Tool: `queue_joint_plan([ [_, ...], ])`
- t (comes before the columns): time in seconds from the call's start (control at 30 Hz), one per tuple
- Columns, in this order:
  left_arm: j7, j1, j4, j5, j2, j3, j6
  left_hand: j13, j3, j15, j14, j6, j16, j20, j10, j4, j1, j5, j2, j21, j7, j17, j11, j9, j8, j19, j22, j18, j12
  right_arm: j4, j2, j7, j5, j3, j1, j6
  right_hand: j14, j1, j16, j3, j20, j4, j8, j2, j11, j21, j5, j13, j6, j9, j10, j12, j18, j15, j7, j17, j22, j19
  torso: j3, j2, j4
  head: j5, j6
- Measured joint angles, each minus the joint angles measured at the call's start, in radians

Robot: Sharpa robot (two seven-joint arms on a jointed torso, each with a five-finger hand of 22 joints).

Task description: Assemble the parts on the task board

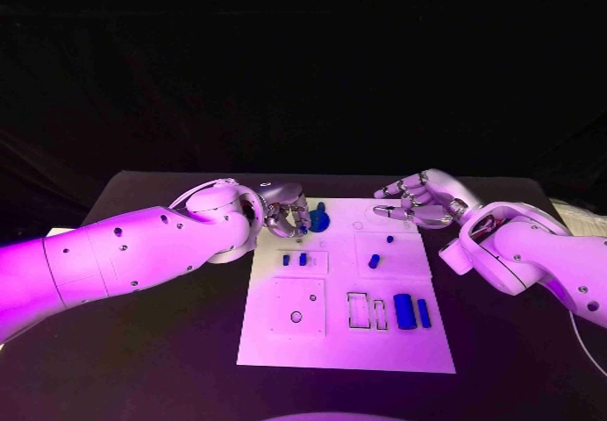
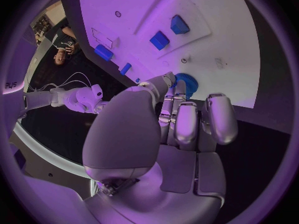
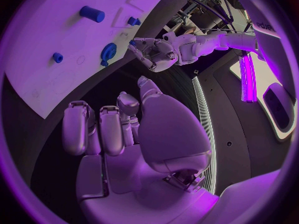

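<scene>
- Roughly centred on the black table (image 1: pixel 152 351): white task board (image 1: pixel 348 351).
- Left hand (image 1: pixel 286 216) at the board's 11 o'clock corner, fingers curled in beside a round blue gear-like part (image 1: pixel 317 217); left wrist view has fingertips (image 2: pixel 169 79) at that part (image 2: pixel 187 83), but a real grip or mere touch — cannot tell, fingers hide the contact.
- Right hand (image 1: pixel 420 200) at the board's 1 o'clock corner, fingers bent but apart, holding nothing.
- Two small blue parts (image 1: pixel 294 260) at the board's 10 o'clock, one small blue piece (image 1: pixel 375 260) near centre.
- Two long blue blocks (image 1: pixel 411 311) at 4 o'clock, beside empty slots (image 1: pixel 367 311).
</scene>
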Motion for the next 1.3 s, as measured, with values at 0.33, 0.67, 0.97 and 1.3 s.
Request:
queue_joint_plan([
  [0.33,-0.017,-0.006,-0.024,0.007,0.005,-0.003,0.037,0.000,0.000,0.000,0.000,0.000,0.000,0.000,0.000,0.000,-0.011,0.000,-0.002,0.000,0.000,-0.005,0.000,-0.001,0.000,0.000,0.000,0.000,-0.004,0.000,0.002,0.000,0.000,0.000,-0.001,0.000,0.000,0.000,0.000,0.000,0.000,0.000,0.000,0.000,0.000,0.000,0.000,0.000,0.000,0.000,0.000,0.000,0.000,0.000,0.000,0.000,0.000,0.000,-0.0004,0.000,-0.0007,0.003,-0.002],
  [0.67,-0.025,-0.011,-0.034,0.006,0.013,-0.005,0.059,0.001,0.000,0.000,0.000,0.000,0.000,0.000,0.000,0.000,-0.011,0.000,-0.002,0.000,0.000,-0.005,0.000,-0.001,0.000,0.000,0.000,0.000,-0.004,-0.001,0.003,0.000,0.001,0.000,-0.002,0.000,0.000,0.000,0.000,0.000,0.000,0.000,0.000,0.000,0.000,0.000,0.000,0.000,0.000,0.000,0.000,0.000,0.000,0.000,0.000,0.000,0.000,0.000,0.0003,0.000,-0.0011,0.003,-0.006],
  [0.97,-0.030,-0.011,-0.037,0.005,0.020,-0.006,0.072,0.002,0.000,0.000,0.000,0.000,0.000,0.000,0.007,0.000,-0.011,0.000,-0.002,0.000,0.000,-0.008,0.000,-0.001,0.000,0.000,0.000,0.000,-0.004,-0.001,0.003,0.001,0.001,0.000,-0.002,0.000,0.000,0.000,0.000,0.000,0.000,0.000,0.000,0.000,0.000,0.000,0.000,0.000,0.000,0.000,0.000,0.000,0.000,0.000,0.000,0.000,0.000,0.000,0.0007,0.000,-0.0008,0.003,-0.006],
  [1.3,-0.040,-0.011,-0.037,0.001,0.020,-0.006,0.090,0.003,0.002,0.000,0.000,0.007,0.000,0.000,0.014,-0.003,-0.014,0.000,0.002,0.000,0.000,-0.010,0.000,-0.001,0.000,0.000,0.000,0.000,-0.004,-0.001,0.002,0.001,0.001,0.000,-0.002,0.000,0.000,0.000,0.000,0.000,0.000,0.000,0.000,0.000,0.000,0.000,0.000,0.000,0.000,0.000,0.000,0.000,0.000,0.000,0.000,0.000,0.000,0.000,0.0007,0.000,-0.0009,0.004,-0.007],
])
